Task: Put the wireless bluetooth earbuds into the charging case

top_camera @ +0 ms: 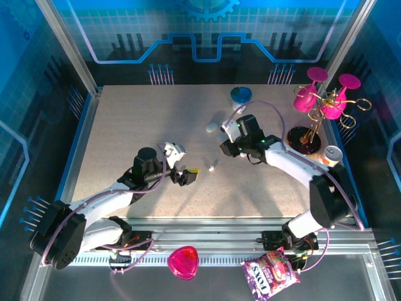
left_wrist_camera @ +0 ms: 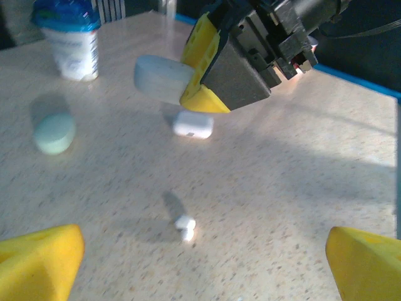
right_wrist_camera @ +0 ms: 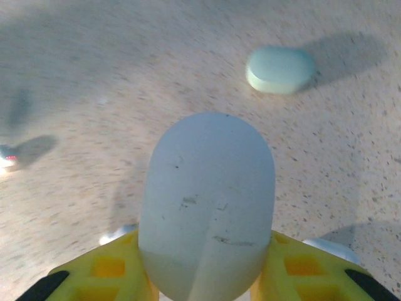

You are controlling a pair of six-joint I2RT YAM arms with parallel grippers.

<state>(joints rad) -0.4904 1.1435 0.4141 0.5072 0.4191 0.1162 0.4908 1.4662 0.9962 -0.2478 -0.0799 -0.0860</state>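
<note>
A tiny white earbud (left_wrist_camera: 185,227) lies on the speckled table between and ahead of my left gripper's (left_wrist_camera: 203,263) wide-open yellow fingers; from above the earbud (top_camera: 213,166) sits just right of the left gripper (top_camera: 188,175). My right gripper (right_wrist_camera: 207,276) is shut on a pale oval charging case (right_wrist_camera: 207,207), held just above the table. In the left wrist view that gripper (left_wrist_camera: 207,81) carries the case (left_wrist_camera: 160,78) over a small white case (left_wrist_camera: 193,124) lying on the table. A mint oval case (right_wrist_camera: 280,69) rests beyond it.
A blue-lidded cup (top_camera: 240,95) stands at the back, and the mint case (top_camera: 212,125) lies nearer. A pink glass rack (top_camera: 322,100) and a can (top_camera: 331,155) occupy the right side. A pink object (top_camera: 183,262) and a candy bag (top_camera: 269,273) lie before the arm bases.
</note>
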